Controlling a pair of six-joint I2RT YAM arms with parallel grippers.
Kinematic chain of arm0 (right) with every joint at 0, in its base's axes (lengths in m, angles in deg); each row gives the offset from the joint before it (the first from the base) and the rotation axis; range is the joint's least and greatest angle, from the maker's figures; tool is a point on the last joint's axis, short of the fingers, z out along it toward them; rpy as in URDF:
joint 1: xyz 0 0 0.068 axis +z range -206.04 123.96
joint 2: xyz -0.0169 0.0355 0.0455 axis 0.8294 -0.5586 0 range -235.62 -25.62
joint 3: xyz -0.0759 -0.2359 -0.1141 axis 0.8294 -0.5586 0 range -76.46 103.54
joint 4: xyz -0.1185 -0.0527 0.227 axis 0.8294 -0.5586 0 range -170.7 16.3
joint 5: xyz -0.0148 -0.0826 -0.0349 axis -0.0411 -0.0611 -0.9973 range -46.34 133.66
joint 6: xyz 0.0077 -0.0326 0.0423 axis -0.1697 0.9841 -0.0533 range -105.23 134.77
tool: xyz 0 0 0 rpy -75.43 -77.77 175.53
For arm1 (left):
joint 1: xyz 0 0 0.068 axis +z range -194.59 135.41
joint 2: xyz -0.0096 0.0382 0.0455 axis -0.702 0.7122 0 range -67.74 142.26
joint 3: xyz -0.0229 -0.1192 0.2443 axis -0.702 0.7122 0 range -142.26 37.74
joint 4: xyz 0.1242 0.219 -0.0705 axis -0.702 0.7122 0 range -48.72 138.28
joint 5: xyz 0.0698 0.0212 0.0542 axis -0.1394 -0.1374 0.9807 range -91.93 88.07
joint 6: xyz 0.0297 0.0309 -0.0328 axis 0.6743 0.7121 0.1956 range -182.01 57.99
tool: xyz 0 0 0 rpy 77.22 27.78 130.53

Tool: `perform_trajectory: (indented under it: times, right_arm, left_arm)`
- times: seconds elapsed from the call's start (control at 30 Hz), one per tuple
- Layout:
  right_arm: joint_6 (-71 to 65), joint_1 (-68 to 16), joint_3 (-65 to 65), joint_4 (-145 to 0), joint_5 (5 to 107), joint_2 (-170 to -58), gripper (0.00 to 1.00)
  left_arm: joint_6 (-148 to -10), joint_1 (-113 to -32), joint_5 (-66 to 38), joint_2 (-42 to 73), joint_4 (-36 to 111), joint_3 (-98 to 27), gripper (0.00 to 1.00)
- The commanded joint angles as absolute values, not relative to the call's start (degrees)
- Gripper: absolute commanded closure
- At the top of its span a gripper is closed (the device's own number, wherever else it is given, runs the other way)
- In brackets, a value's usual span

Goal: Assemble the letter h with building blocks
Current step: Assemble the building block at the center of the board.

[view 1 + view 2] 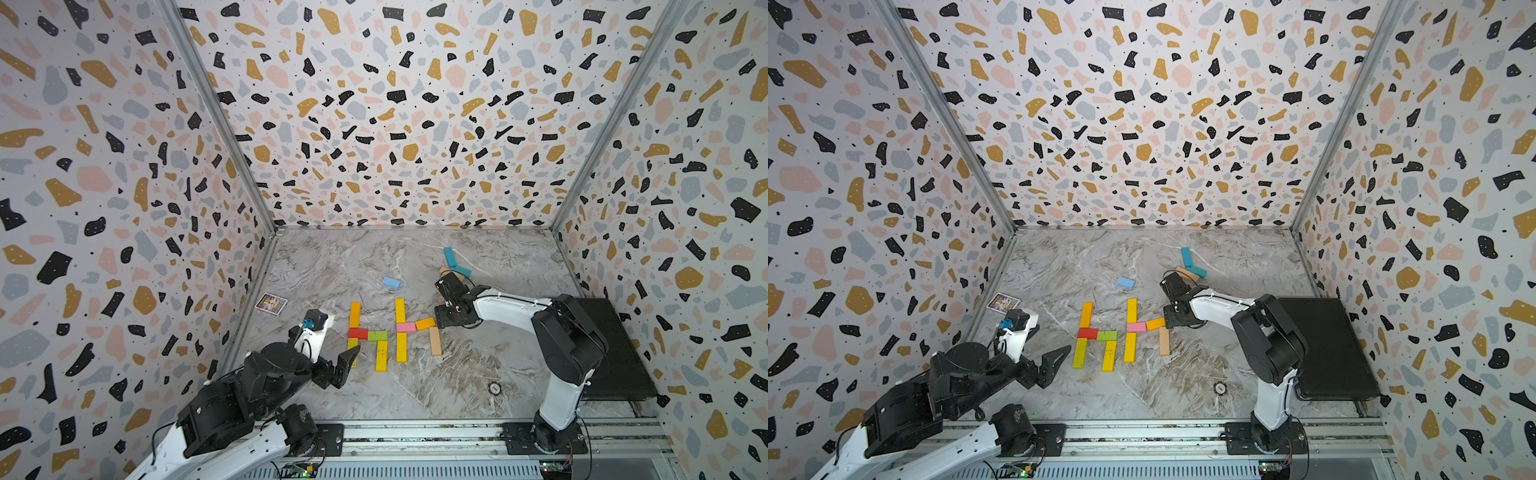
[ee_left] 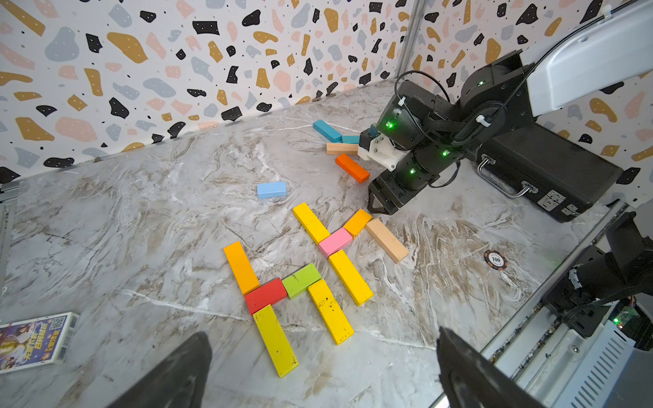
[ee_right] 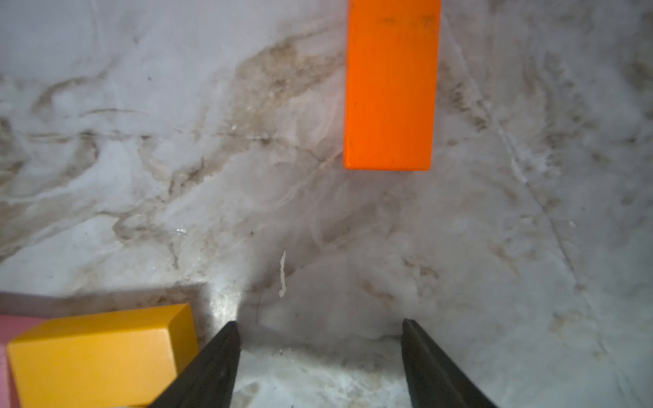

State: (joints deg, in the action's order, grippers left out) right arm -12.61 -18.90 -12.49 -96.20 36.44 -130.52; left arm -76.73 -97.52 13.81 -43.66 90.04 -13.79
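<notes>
Terrazzo-patterned walls (image 1: 374, 104) around a grey marbled floor (image 1: 324, 257)

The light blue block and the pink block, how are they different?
The light blue block lies alone on the table, touching nothing; the pink block sits in a letter shape, between the far yellow bar and the near yellow bar, next to an amber block. The light blue block lies tilted; the pink block lies straight across. Both are short and flat.

The right arm (image 1: 511, 305) hides most of the dark orange bar (image 3: 390, 88) in both top views; the right wrist view crops it.
</notes>
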Motion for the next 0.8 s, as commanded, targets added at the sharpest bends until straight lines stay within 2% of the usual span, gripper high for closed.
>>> perform_trajectory:
  times: [0.0,0.77]
  right_arm:
    - [-10.73,-18.82,-11.57,-96.91,37.92,-130.12,0.26]
    - [-9.4,-17.48,-12.95,-95.94,38.84,-129.34,0.27]
  left_arm:
    - [-76.16,-97.15,14.73,-43.65,87.57,-13.41,0.01]
    - [-75.97,-97.06,14.74,-43.23,87.51,-13.27,0.01]
